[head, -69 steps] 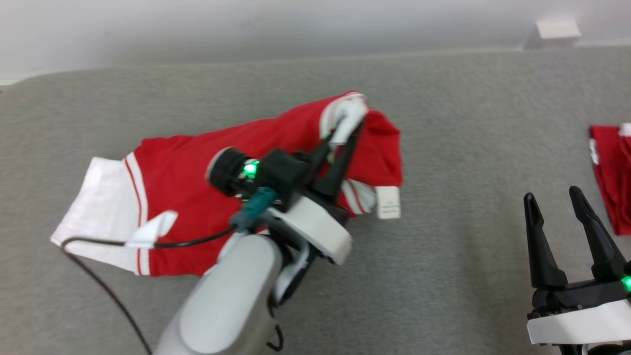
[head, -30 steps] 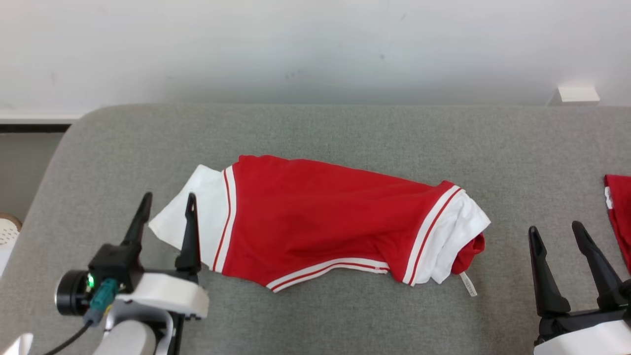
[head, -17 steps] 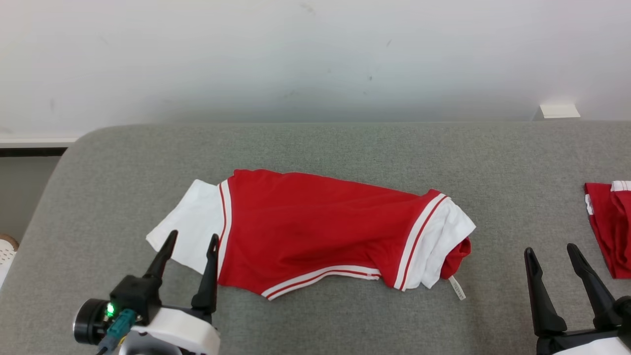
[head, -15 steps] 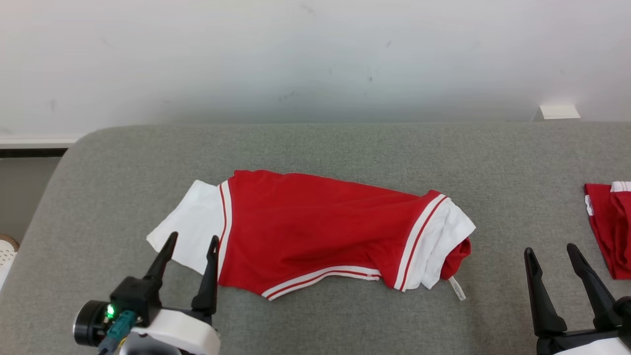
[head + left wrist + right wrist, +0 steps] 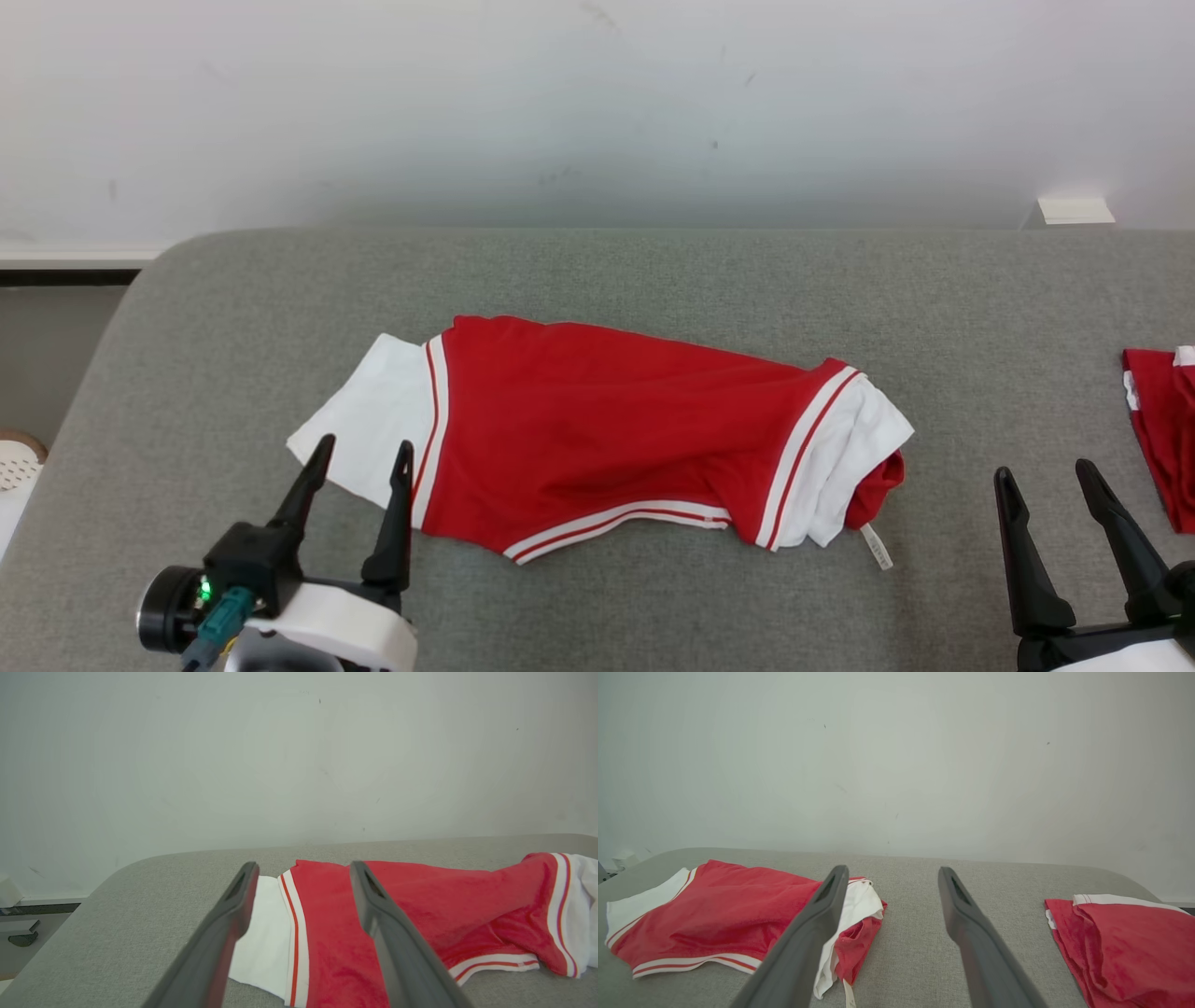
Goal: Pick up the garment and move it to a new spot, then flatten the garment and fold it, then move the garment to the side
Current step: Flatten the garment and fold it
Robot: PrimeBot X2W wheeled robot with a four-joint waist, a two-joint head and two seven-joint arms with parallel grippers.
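Left pincer (image 5: 364, 443) stands spread and empty beside the garment (image 5: 597, 439).

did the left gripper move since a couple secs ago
Yes. The left gripper was at the garment's right end; now it stands open by its white left end, nearer the table's left edge.

Red-and-white garment (image 5: 444, 905) beyond open-fingered gripper (image 5: 304, 865)
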